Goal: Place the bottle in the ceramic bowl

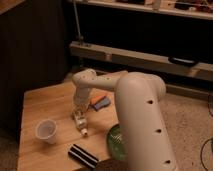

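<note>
The bottle (82, 125) is small and clear with a white cap, and it lies on the wooden table (40, 102) near the middle with its cap toward the front. My gripper (78, 115) reaches down from the white arm onto the bottle's far end, and its fingers are shut on it. The green ceramic bowl (114, 143) sits at the table's front right. The arm's thick white link covers most of it, so only its left rim shows.
A white translucent cup (46, 131) stands at the front left. A black object with white stripes (83, 155) lies by the front edge. An orange and blue item (100, 102) lies behind the bottle. A dark shelf unit stands beyond the table.
</note>
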Available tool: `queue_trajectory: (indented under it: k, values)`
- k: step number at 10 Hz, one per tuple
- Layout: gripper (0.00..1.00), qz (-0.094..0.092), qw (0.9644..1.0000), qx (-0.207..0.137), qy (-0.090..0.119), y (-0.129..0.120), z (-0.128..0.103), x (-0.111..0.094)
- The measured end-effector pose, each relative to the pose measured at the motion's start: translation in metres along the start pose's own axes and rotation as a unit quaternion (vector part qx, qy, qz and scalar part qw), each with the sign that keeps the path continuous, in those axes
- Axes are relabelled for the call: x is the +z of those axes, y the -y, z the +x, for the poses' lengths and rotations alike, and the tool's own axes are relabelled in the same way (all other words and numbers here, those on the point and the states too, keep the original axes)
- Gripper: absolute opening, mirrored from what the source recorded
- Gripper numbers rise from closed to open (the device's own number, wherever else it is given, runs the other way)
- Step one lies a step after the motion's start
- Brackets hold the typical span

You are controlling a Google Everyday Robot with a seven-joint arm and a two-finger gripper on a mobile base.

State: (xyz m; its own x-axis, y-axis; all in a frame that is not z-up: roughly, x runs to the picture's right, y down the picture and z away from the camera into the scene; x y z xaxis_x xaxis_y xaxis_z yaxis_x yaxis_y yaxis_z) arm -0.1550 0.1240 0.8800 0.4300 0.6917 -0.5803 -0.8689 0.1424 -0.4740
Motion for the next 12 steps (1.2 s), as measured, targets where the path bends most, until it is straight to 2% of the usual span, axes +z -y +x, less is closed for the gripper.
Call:
queue_trajectory:
  k: [2, 4, 7, 9, 12]
  values:
    - [0.02, 0.005, 0.9998, -0.013, 0.012, -0.004, 0.017, -0.030]
    - [0.02, 0.012, 0.9991, -0.029, 0.030, 0.004, 0.050, -0.071]
    - [0.02, 0.022, 0.9968, -0.061, 0.046, 0.003, 0.085, -0.117]
    - [0.02, 0.023, 0.9962, -0.069, 0.049, 0.008, 0.099, -0.127]
    - [0.02, 0.018, 0.9955, -0.073, 0.059, 0.031, 0.137, -0.139]
